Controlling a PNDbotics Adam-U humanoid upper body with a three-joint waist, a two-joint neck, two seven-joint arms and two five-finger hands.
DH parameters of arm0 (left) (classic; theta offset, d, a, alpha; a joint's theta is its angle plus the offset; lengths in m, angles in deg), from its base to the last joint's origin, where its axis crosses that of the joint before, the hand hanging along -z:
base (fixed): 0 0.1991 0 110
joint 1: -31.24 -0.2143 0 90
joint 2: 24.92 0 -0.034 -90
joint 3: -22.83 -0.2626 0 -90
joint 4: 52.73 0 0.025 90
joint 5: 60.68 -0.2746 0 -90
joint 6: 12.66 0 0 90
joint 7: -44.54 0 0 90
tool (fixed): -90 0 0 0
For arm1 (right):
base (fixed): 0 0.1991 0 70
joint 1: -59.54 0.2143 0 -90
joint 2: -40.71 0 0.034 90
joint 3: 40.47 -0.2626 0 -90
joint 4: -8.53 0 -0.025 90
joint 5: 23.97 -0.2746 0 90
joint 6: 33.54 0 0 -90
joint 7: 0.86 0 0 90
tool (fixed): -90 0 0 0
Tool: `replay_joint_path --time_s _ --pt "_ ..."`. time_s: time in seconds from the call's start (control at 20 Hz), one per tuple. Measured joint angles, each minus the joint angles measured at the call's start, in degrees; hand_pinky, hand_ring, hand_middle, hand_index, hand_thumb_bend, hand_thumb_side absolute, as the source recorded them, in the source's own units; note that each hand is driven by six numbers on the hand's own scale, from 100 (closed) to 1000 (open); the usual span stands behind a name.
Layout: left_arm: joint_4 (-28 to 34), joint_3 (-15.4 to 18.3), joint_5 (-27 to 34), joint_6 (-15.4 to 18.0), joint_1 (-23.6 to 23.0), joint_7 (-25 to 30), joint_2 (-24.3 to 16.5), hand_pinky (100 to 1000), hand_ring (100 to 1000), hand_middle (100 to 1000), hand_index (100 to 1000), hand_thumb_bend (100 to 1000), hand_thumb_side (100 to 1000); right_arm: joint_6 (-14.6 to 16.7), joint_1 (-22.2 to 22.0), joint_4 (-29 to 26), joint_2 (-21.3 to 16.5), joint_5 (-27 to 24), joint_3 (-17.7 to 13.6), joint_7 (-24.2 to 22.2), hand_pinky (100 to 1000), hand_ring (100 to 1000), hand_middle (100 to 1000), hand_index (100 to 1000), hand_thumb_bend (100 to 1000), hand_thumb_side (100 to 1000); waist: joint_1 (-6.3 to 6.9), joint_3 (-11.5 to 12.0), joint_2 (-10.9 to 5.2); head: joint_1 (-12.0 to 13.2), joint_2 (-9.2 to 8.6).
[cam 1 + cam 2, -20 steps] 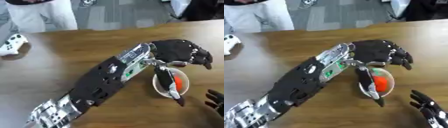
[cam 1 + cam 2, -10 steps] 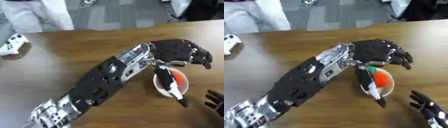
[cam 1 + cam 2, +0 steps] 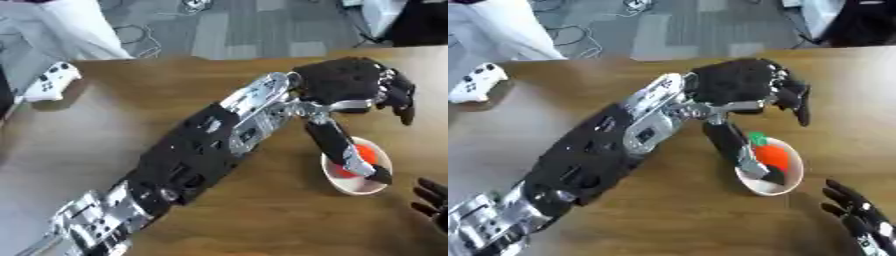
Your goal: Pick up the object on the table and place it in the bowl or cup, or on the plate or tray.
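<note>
On wooden table (image 3: pixel 667 220), right of centre: small white bowl (image 3: pixel 791 181) w/ orange object (image 3: pixel 773 155) inside, green bit (image 3: pixel 757 138) at its top end. Resting in bowl, not held.

Left arm crossing diagonally from lower-left corner up to centre-right, black shell w/ silver joints. Left hand (image 3: pixel 741 85) above and just beyond bowl, back of hand facing camera, fingers (image 3: pixel 800 102) hanging downward, relaxed, holding nothing. Thumb (image 3: pixel 737 147) stretched down over bowl's far-left rim, tip at or in bowl, just beside orange object; can't tell if touching.

Right hand (image 3: pixel 857 214) at lower-right corner, only dark fingers showing, spread and pointing up-left, idle, near bowl but apart from it.

Far left edge of table: white game controller (image 3: pixel 48 83), well apart from bowl. Beyond table's far edge: grey floor w/ cables, white cloth at upper left.
</note>
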Motion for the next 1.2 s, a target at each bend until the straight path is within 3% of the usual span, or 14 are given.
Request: replay_joint_path --time_s 0.35,0.55,0.7,0.85,1.05,1.2 --pt "8.27 -0.19 28.2 -12.18 -7.03 1.55 -4.53 818 604 579 699 432 635 -1.4 -0.48 -1.41 -0.44 -2.25 -0.2 0.59 936 1000 1000 1000 100 671 -0.86 6.21 -2.37 -0.65 0.15" --pt "11.69 1.0 39.36 -17.5 -12.61 -0.68 -6.03 831 596 580 696 465 640 -2.42 -0.35 -1.67 -0.39 -4.01 0.32 0.74 936 1000 1000 1000 100 670 -1.93 9.37 -3.46 -0.65 -0.26" --pt "12.77 2.19 42.56 -19.1 -17.3 -2.45 -6.22 828 580 569 688 504 642 -3.15 0.15 -1.65 -0.16 -4.44 0.9 0.61 937 1000 1000 1000 100 669 -2.69 11.63 -4.11 -0.67 -0.8" --pt "12.91 3.27 43.52 -19.27 -21.57 -4.06 -6.15 841 586 576 692 485 662 -3.56 0.61 -1.57 0.59 -4.55 1.54 0.44 942 1000 1000 1000 100 672 -3.54 13.58 -4.28 -0.68 -1.55" --pt "12.22 4.51 43.66 -17.92 -27.34 -5.63 -5.18 863 600 591 702 484 695 -3.75 1.27 -0.83 1.63 -4.33 2.44 -0.36 973 1000 1000 1000 100 566 -4.7 15.94 -4.29 -0.72 -2.51" --pt "11.15 5.81 44.18 -16.4 -31.39 -7.26 -2.97 864 602 597 705 508 717 -3.68 1.8 -0.21 2.4 -4.07 3.02 -0.91 985 1000 1000 1000 100 565 -5.42 17.74 -4.09 -0.89 -3.14"
